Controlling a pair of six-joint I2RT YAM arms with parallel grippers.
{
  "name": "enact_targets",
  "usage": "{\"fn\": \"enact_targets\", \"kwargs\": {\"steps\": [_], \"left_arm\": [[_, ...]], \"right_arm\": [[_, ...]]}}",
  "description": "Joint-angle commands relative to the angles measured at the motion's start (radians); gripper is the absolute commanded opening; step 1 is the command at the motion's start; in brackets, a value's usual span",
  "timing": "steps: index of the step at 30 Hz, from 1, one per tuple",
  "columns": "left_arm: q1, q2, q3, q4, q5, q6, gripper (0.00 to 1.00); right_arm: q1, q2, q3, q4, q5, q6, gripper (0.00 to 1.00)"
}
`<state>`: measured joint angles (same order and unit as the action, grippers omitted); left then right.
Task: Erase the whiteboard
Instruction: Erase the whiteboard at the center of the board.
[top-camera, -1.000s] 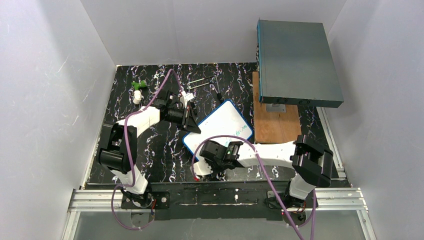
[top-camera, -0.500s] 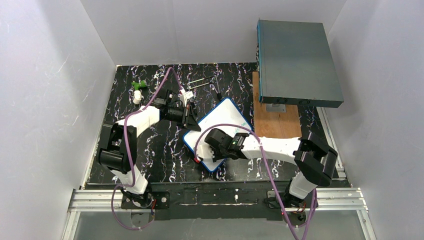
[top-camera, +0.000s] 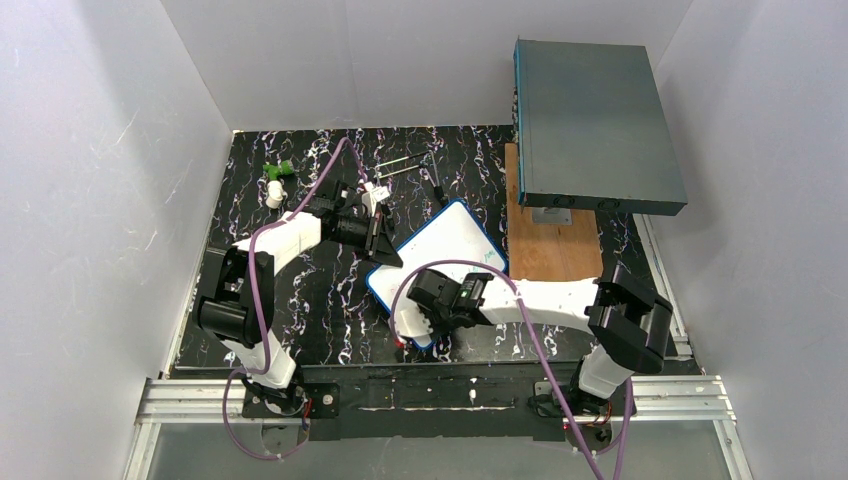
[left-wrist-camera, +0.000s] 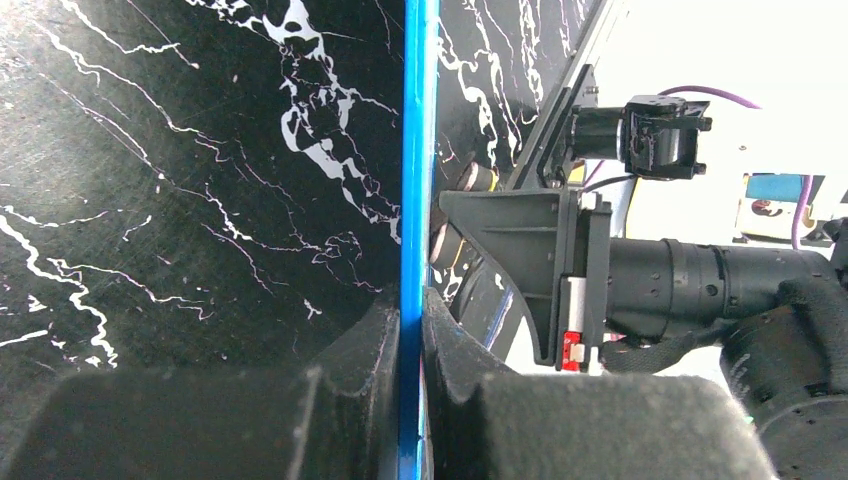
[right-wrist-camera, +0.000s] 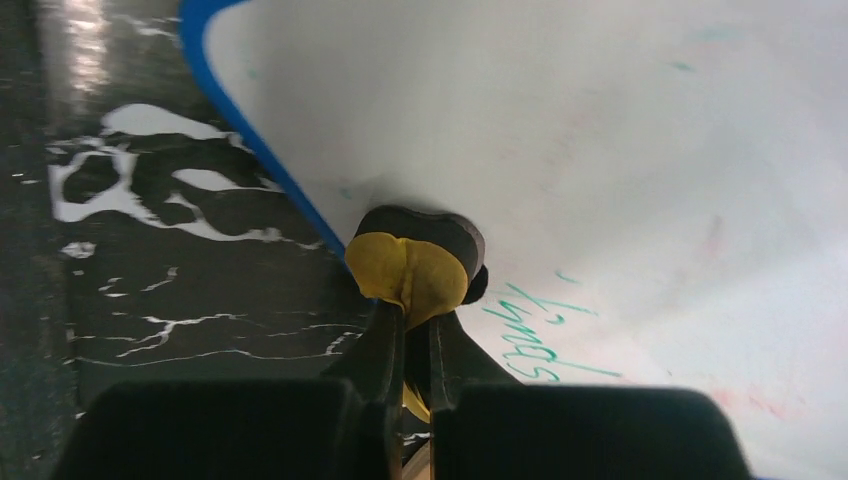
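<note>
The whiteboard (top-camera: 447, 243), white with a blue frame, lies slanted on the black marbled table. My left gripper (top-camera: 384, 250) is shut on its left edge. In the left wrist view the blue frame (left-wrist-camera: 416, 150) runs straight up from between that gripper's (left-wrist-camera: 410, 325) pinched fingers. My right gripper (top-camera: 425, 322) is shut on a yellow eraser (right-wrist-camera: 412, 268) with a black pad, pressed on the whiteboard (right-wrist-camera: 560, 130) near its blue edge, at the board's near corner. Green handwriting (right-wrist-camera: 545, 342) lies just right of my right gripper (right-wrist-camera: 416, 335). Faint red smudges (right-wrist-camera: 712, 236) show farther right.
A large grey-teal box (top-camera: 596, 125) stands on a wooden board (top-camera: 553, 255) at the back right, next to the whiteboard. A green and white object (top-camera: 275, 180), thin metal rods (top-camera: 405, 165) and a black marker (top-camera: 437, 190) lie at the back. Purple cables loop over both arms.
The right gripper carried the eraser farther onto the board, then drew back toward the near corner. The left gripper kept its hold and place.
</note>
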<state>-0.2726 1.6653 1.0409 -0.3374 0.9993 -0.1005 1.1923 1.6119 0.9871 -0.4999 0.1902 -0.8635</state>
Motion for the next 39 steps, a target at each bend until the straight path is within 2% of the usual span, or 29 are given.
{"fn": "enact_targets", "kwargs": {"steps": [1, 7, 24, 39], "left_arm": [[-0.022, -0.015, 0.005, -0.047, 0.014, 0.041, 0.0], [-0.021, -0.014, 0.007, -0.048, 0.014, 0.041, 0.0], [-0.021, -0.008, 0.004, -0.048, 0.01, 0.041, 0.0], [-0.021, -0.001, 0.006, -0.05, 0.007, 0.044, 0.0]], "right_arm": [[0.045, 0.048, 0.009, -0.114, -0.114, -0.052, 0.01], [0.083, 0.073, 0.017, -0.1, -0.091, -0.033, 0.01], [0.214, 0.101, 0.033, 0.102, 0.052, 0.062, 0.01], [0.317, 0.139, 0.133, 0.115, 0.121, 0.121, 0.01]]}}
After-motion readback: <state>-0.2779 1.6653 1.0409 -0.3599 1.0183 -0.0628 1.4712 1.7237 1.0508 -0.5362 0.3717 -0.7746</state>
